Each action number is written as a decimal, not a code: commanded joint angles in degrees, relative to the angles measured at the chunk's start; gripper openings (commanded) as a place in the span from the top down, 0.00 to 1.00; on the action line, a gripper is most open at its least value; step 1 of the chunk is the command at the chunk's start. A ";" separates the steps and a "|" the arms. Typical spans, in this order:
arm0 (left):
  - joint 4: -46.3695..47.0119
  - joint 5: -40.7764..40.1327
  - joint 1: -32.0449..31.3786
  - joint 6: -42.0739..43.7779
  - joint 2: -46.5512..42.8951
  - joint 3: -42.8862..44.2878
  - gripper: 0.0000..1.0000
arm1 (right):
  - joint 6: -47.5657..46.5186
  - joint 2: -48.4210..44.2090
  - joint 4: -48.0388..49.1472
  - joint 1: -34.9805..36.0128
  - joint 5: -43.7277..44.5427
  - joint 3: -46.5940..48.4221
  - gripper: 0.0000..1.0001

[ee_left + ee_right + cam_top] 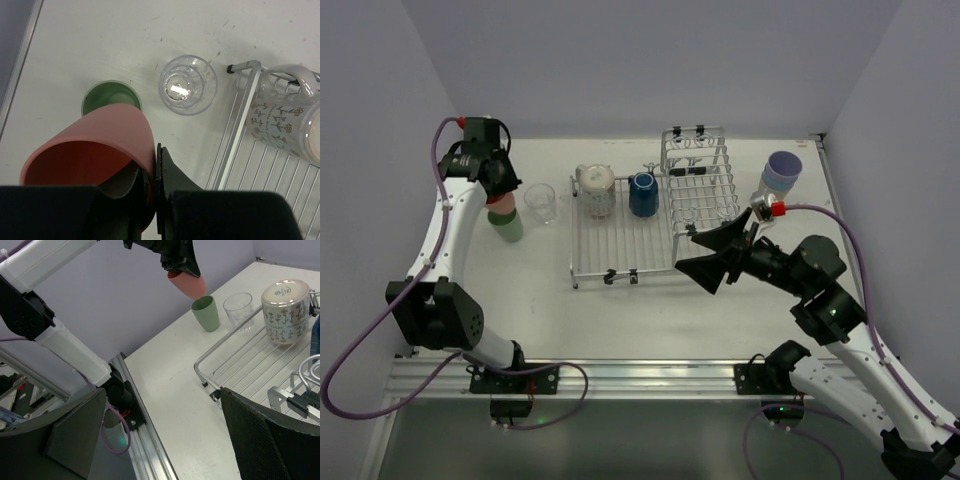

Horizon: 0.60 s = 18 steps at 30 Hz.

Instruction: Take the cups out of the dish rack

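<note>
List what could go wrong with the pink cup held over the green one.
1. The left gripper pinches the pink cup by one wall only, so it may slip or swing.
2. Lowered off-centre onto the green cup, it could tip that cup over.
3. The clear glass stands close beside, and a toppling cup could knock it.

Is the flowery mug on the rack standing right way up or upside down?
Upside down. The mug shows its flat, stamped base on top in the right wrist view, mouth down on the rack.
</note>
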 commanded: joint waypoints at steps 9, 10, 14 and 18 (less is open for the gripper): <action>2.56 1.35 0.23 3.42 2.18 -3.34 1.00 | -1.04 1.39 0.92 0.26 0.08 -0.39 0.01; 2.82 1.17 0.23 3.51 2.36 -3.43 1.00 | -1.04 1.48 0.92 0.35 0.17 -0.47 0.01; 3.44 0.56 0.23 4.04 3.15 -4.05 1.00 | -1.13 1.92 1.00 0.35 0.35 -0.47 0.01; 3.79 -0.68 0.23 4.48 4.29 -4.05 1.00 | -1.13 2.36 1.09 0.35 0.26 -0.65 0.01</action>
